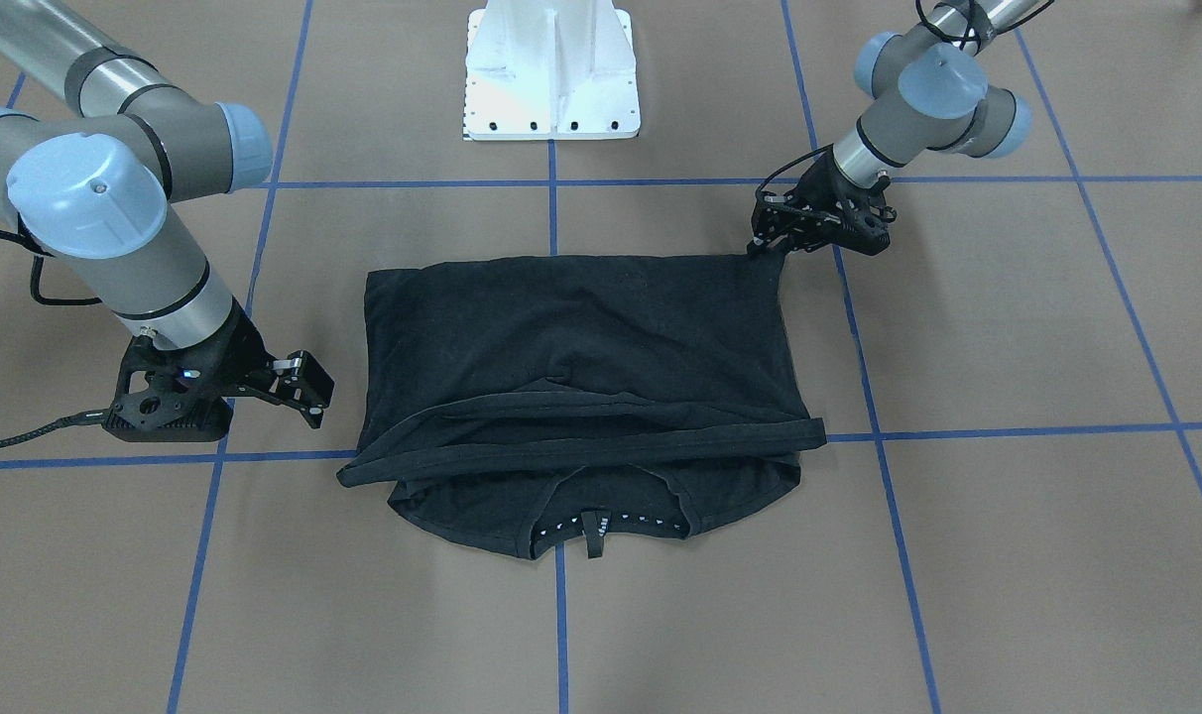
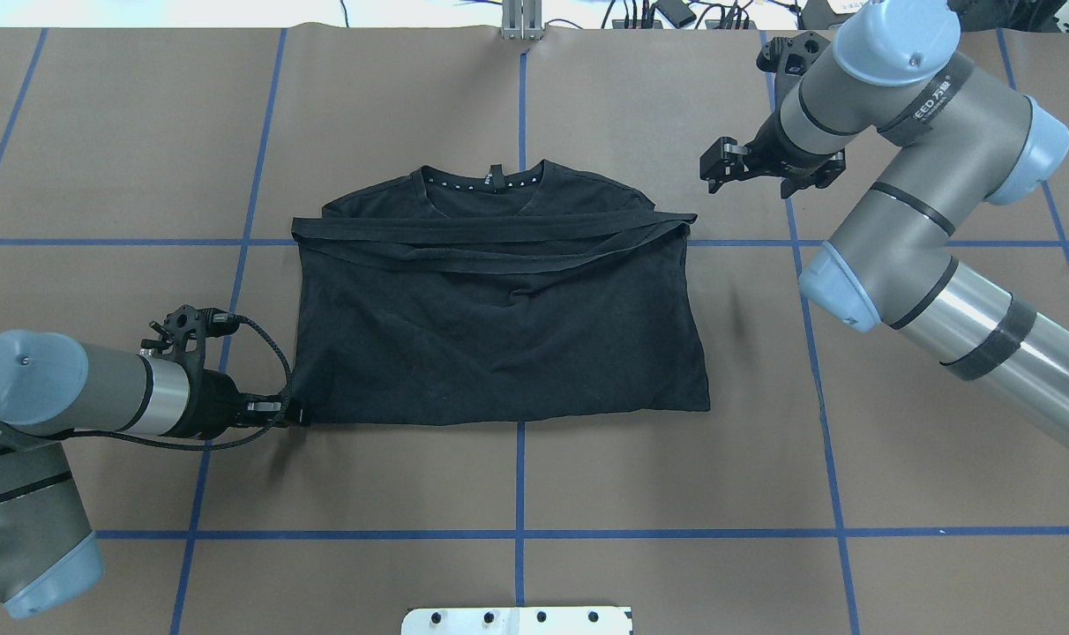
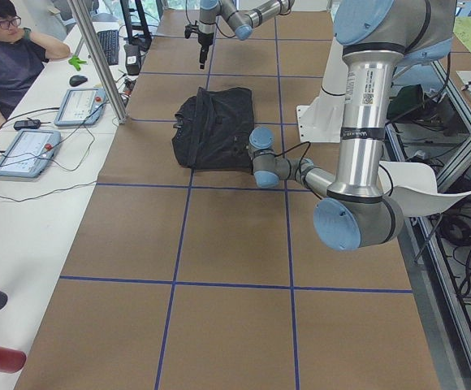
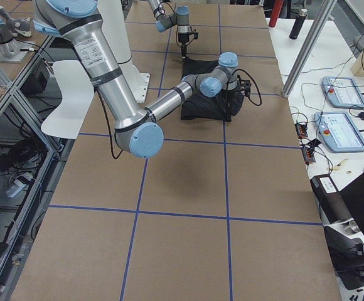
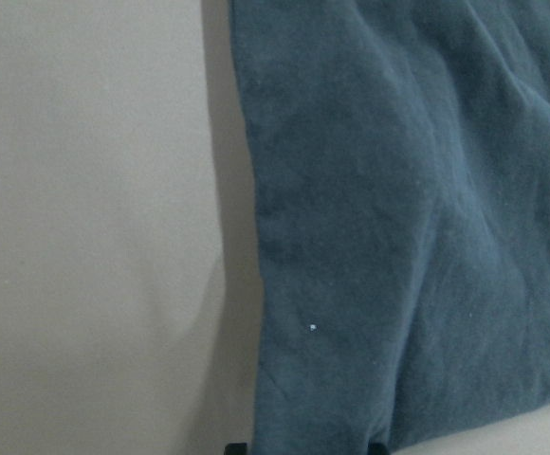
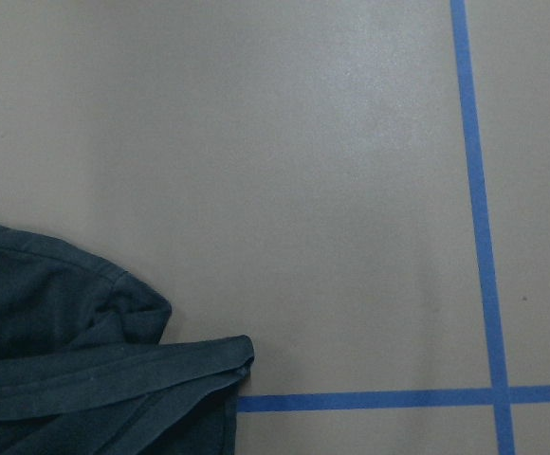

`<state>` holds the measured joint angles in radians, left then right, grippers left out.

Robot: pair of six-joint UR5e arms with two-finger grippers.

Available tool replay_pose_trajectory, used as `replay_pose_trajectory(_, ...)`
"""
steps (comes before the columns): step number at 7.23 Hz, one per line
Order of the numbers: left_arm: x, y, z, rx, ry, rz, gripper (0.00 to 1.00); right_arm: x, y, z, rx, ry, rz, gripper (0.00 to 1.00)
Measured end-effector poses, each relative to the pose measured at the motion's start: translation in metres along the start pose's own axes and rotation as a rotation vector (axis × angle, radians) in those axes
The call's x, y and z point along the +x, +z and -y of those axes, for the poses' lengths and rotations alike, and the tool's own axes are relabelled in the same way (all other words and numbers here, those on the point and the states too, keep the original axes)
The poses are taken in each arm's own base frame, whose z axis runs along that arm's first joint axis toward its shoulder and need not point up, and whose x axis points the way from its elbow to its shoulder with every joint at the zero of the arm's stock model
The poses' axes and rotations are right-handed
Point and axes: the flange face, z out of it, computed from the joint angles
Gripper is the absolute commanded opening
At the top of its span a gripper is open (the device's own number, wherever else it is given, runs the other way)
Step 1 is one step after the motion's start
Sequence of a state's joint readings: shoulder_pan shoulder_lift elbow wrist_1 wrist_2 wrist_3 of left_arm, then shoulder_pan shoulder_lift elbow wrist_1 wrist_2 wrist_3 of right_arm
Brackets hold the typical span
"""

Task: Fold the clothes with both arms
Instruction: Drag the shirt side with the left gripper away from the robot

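Note:
The black T-shirt lies folded in half at the table's middle. Its collar, with small white triangles, peeks out at the far edge, and no print shows. My left gripper is low at the shirt's near left corner, closing on it, and the corner is drawn to a point. The left wrist view shows cloth between the fingertips. My right gripper is open and holds nothing, just beyond the shirt's far right corner. The right wrist view shows a hem edge.
The white pedestal base stands at the robot's side of the table. Blue tape lines cross the brown table surface. A seated person and control tablets are at a side bench beyond the far edge.

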<state>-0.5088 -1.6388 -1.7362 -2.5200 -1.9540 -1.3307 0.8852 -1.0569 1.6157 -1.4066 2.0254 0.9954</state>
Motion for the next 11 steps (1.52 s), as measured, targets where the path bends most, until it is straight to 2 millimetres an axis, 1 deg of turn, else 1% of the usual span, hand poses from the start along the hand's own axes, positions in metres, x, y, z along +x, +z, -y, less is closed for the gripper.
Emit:
replay_pose_trajectory(2, -0.003, -0.005, 0.007, 0.016, -0.004, 0.004, 0.00, -0.001, 0.000, 0.000, 0.001, 0.000, 0.001, 0.99)
replay_pose_trajectory(4, -0.010, -0.014, 0.022, 0.048, -0.008, 0.015, 0.00, -0.002, -0.001, 0.000, 0.001, 0.000, 0.002, 0.99)
replay_pose_trajectory(5, -0.015, -0.022, 0.035, 0.074, 0.005, 0.028, 0.00, -0.002, 0.000, -0.001, 0.001, 0.000, 0.002, 0.99)
replay_pose_trajectory(6, -0.020, -0.030, 0.053, 0.102, 0.019, 0.056, 0.00, -0.001, 0.000, -0.001, 0.000, 0.001, 0.001, 0.99)
replay_pose_trajectory(7, -0.017, -0.035, 0.082, 0.134, 0.041, 0.097, 0.00, -0.001, 0.000, -0.001, 0.000, 0.002, 0.001, 0.99)
replay_pose_trajectory(8, -0.009, -0.035, 0.123, 0.166, 0.071, 0.145, 0.00, -0.001, 0.000, -0.001, 0.000, 0.003, 0.000, 0.99)
replay_pose_trajectory(10, -0.002, -0.016, 0.222, 0.210, 0.115, 0.239, 0.00, 0.000, 0.001, -0.001, 0.000, 0.004, -0.001, 0.99)
replay_pose_trajectory(11, -0.005, -0.005, 0.274, 0.225, 0.145, 0.288, 0.00, -0.001, 0.000, -0.001, 0.000, 0.003, 0.000, 0.99)
